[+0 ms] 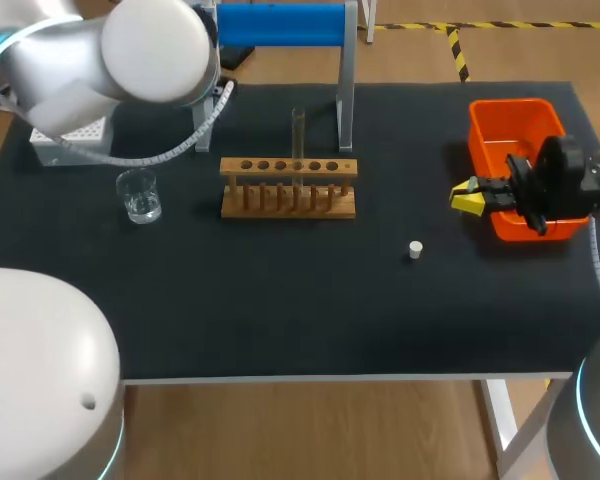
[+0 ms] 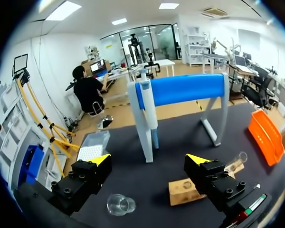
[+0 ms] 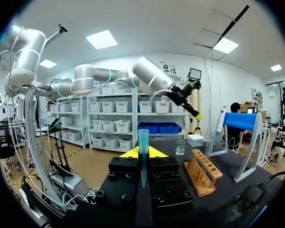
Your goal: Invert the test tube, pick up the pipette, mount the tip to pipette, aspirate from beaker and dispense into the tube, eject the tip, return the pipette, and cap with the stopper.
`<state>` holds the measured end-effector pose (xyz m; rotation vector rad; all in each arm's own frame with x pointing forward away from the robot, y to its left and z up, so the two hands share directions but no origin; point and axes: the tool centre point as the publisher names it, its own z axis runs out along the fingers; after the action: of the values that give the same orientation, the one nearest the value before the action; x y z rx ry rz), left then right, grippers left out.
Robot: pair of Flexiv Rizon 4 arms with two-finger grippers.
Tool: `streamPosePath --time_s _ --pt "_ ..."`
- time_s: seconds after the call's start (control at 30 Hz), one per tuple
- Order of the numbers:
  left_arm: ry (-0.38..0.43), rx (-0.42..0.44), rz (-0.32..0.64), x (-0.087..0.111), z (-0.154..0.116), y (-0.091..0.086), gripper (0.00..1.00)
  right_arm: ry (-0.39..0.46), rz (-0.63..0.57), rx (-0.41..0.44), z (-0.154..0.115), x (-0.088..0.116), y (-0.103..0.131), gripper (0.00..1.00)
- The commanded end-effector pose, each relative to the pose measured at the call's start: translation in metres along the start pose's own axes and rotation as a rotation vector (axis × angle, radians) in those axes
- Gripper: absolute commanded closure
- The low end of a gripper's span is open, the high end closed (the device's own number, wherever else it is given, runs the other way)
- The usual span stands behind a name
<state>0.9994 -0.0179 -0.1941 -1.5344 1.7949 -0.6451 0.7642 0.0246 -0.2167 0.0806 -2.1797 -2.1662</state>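
A glass test tube (image 1: 298, 135) stands upright in the wooden rack (image 1: 288, 186). The small white stopper (image 1: 415, 249) lies on the black mat to the rack's right. My right gripper (image 1: 467, 197) hovers by the orange bin's left edge; in its wrist view the right gripper (image 3: 143, 153) is shut on a blue pipette tip (image 3: 143, 137). My left gripper (image 2: 149, 159) is open and empty, above the mat in front of the blue stand (image 2: 180, 89), where the pipette (image 2: 149, 114) hangs. The beaker (image 2: 119, 204) sits under the left gripper, which my arm hides in the head view.
An orange bin (image 1: 510, 125) stands at the right of the table. The white tip box (image 1: 75, 140) is at the back left, with the beaker (image 1: 139, 195) just in front of it. The blue stand (image 1: 280, 25) rises behind the rack.
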Motion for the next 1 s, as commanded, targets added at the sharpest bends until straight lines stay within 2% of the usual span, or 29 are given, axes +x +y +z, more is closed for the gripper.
streamPosePath --time_s 0.03,0.3,0.57,1.0 --pt "-0.008 0.024 -0.021 0.000 0.012 -0.005 0.00 0.001 -0.001 0.001 -0.001 0.001 0.000 1.00" --pt "-0.024 0.101 -0.061 -0.006 0.026 -0.023 0.00 0.001 -0.001 0.001 -0.001 0.001 0.000 1.00" --pt "-0.008 0.167 -0.099 -0.003 0.039 -0.041 0.00 0.001 -0.001 0.001 -0.001 0.001 0.000 1.00" --pt "0.020 0.227 -0.133 0.005 0.060 -0.057 0.00 0.001 -0.001 0.001 -0.001 0.001 0.000 1.00"
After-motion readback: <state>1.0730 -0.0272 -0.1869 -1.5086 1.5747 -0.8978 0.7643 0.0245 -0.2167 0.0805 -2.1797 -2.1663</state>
